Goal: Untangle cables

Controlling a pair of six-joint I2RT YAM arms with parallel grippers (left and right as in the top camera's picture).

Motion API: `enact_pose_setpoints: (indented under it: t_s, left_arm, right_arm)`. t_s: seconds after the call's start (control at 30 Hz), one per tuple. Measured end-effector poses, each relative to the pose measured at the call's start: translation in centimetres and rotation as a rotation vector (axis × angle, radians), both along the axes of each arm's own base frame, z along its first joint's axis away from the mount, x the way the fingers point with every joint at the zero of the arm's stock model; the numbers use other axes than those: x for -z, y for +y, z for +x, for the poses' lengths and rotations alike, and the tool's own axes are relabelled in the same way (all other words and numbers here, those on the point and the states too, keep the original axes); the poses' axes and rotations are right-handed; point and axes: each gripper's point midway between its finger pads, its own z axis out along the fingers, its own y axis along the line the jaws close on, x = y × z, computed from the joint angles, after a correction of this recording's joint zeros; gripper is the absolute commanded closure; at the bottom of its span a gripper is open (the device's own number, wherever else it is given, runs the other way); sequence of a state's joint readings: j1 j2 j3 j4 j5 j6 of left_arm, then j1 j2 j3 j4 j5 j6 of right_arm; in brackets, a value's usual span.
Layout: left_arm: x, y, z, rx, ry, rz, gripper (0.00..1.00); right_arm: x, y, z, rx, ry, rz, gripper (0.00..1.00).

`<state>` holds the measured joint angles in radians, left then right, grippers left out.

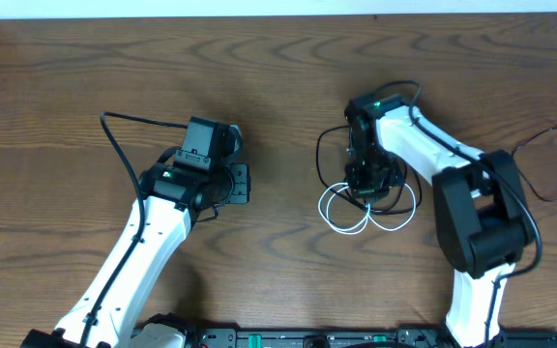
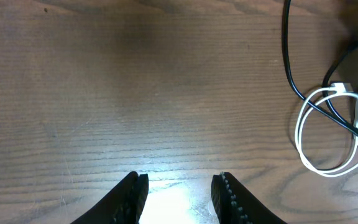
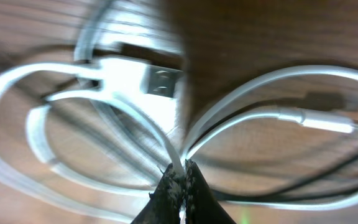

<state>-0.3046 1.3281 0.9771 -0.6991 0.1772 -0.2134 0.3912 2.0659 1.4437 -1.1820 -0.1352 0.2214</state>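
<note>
- Evidently, the first separating step was in hand: one cord had been seized while the two were not yet parted.
- The white cable [image 1: 341, 218] [image 2: 304, 127] [image 3: 23, 81] was found in loose loops a little right of the middle of the table [image 1: 259, 58], well apart from its edges.
- The black cable [image 1: 321, 155] [image 2: 287, 56] was seen threaded through and around those loops, so both lay in one heap.
- The right gripper [image 1: 369, 184] [image 3: 180, 169] was lowered onto the heap with its fingers pressed together; white strands met at the tips, so it was judged to be pinching the white cable.
- One broad white plug [image 3: 157, 81] was seen just beyond the tips, and a slimmer one [image 3: 319, 118] off to the side; the black cord was too blurred there to be traced.
- The left gripper [image 1: 241, 184] [image 2: 179, 186] was held over bare wood left of the heap, jaws partly spread, with nothing between them.
- Next, a slow lift or pull of the white cable away from the black one was called for.
- The black cable would probably need to be pinned or taken by the free arm, or the whole heap might be dragged along.
</note>
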Motion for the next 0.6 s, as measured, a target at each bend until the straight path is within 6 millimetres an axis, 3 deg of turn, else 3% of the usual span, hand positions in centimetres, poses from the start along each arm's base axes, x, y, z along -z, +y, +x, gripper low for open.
enact_pose_setpoints:
  t_s: [0.13, 0.27, 0.33, 0.6]
  left_arm:
    - [0.0, 0.0, 0.0, 0.000, 0.000, 0.000, 0.61]
    - [0.0, 0.0, 0.0, 0.000, 0.000, 0.000, 0.61]
    - [0.0, 0.0, 0.0, 0.000, 0.000, 0.000, 0.61]
    - [0.0, 0.0, 0.0, 0.000, 0.000, 0.000, 0.61]
  right_arm:
    - [-5.4, 2.2, 3.1, 0.001, -0.175, 0.131, 0.99]
    - [-13.0, 4.7, 6.0, -0.015, -0.419, 0.306, 0.99]
    - [-16.7, 5.8, 6.8, -0.030, -0.532, 0.403, 0.99]
    - [-27.2, 8.4, 7.7, -0.107, -0.843, 0.669, 0.99]
